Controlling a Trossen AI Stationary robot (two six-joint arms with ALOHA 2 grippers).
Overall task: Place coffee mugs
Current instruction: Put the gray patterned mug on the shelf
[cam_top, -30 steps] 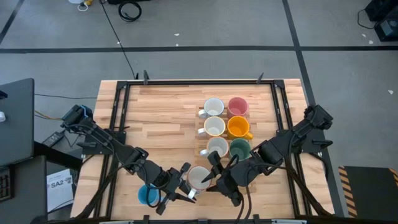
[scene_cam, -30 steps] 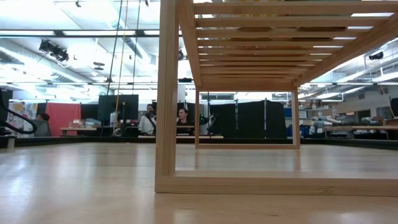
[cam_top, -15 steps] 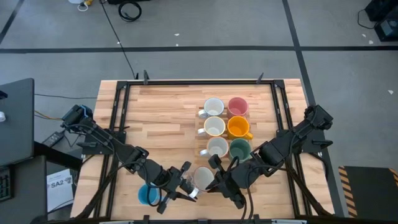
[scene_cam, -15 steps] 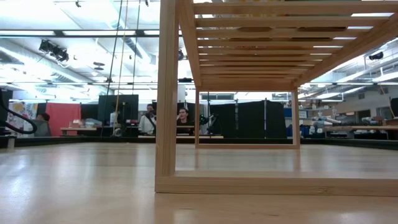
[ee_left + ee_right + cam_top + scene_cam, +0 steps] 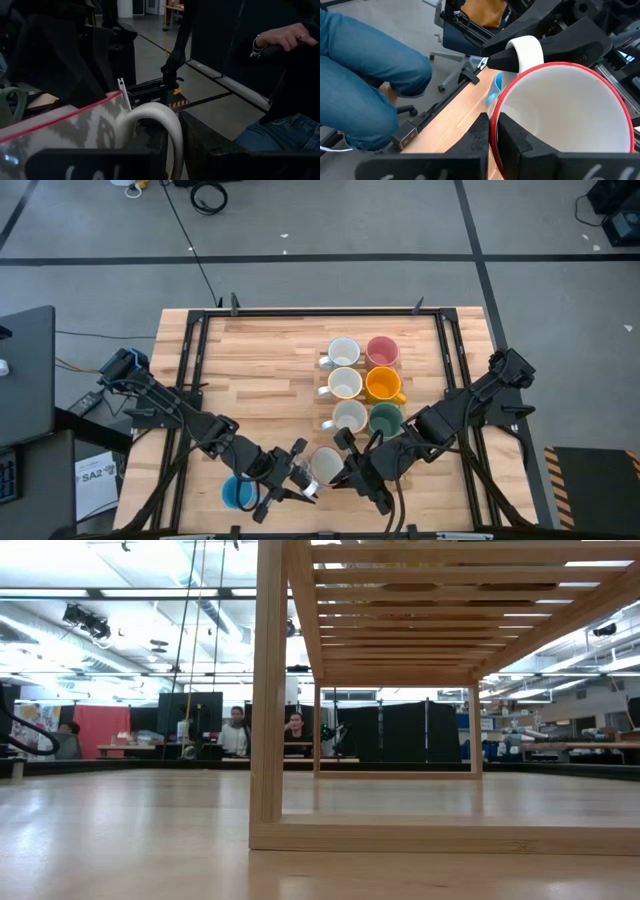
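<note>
A white mug with a red rim (image 5: 325, 465) is near the table's near edge, between my two grippers. My left gripper (image 5: 300, 470) is shut on it from the left. My right gripper (image 5: 347, 463) is shut on it from the right. Farther back, six coffee mugs stand in two columns: white mugs (image 5: 345, 383) on the left, and pink (image 5: 382, 351), orange (image 5: 384, 384) and green (image 5: 386, 419) on the right. A blue mug (image 5: 238, 493) stands on its base at the near left, under my left arm. My left gripper has the white mug's looped handle (image 5: 155, 117) between its two fingers, one finger on each side of the loop (image 5: 525, 50). It comes at the mug roughly level from the table's left. My right gripper pinches the mug's wall at the red rim (image 5: 492, 117), about a quarter turn round from the handle. One finger (image 5: 515, 140) is inside the mug and one (image 5: 479, 135) is outside. It comes from the table's right, and the mug's mouth is turned toward it.
Dark frame rails (image 5: 190, 380) run along the table's left and right sides. A person in jeans (image 5: 365, 80) sits off the near edge, a hand (image 5: 282, 37) raised. The low view shows a wooden rack (image 5: 270, 690), with people and the room behind it.
My right gripper has moved very slightly toward the near edge, onto the white mug, and has shut on its rim. The mug has stayed between the two grippers near the near edge.
</note>
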